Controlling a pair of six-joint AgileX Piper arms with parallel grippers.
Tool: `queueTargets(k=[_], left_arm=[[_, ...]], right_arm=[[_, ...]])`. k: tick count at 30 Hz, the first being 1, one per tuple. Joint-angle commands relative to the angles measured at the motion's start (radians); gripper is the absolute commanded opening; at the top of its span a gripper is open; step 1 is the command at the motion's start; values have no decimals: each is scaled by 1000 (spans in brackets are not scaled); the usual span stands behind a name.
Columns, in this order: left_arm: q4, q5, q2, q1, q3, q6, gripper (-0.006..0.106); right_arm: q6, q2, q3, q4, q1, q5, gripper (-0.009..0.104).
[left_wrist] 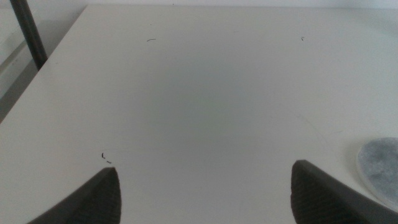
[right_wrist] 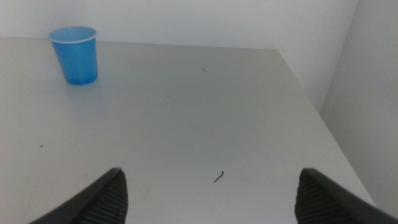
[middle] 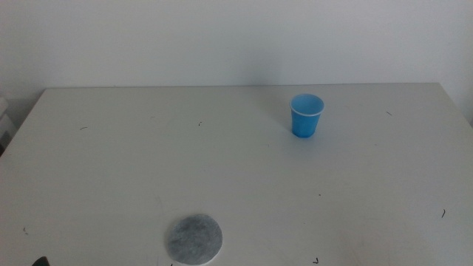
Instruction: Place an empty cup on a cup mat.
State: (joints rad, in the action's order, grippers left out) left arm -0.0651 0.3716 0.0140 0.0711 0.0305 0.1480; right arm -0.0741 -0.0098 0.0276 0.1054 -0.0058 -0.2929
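Cup (right_wrist: 74, 55) upright, well beyond spread right gripper (right_wrist: 208, 193). Cup mat (left_wrist: 380, 171) flat just beside spread left gripper (left_wrist: 205, 193).

— Where are we? 
— It looks to us like a lab or test room: we see only a bare white table (middle: 222, 162) with small scuff marks, set against a plain white wall (middle: 222, 37).

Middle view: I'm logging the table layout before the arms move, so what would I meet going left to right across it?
Cup mat near the front edge → blue cup, standing upright farther back on the white table. They sit well apart; neither pincer has reached in.
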Motion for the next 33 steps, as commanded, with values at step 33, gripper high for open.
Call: queueTargets(k=[33], left_arm=[[0,-66,13,-1,-6,11,105]], right_arm=[[-9,303,-359,-56,-1,-62,94]])
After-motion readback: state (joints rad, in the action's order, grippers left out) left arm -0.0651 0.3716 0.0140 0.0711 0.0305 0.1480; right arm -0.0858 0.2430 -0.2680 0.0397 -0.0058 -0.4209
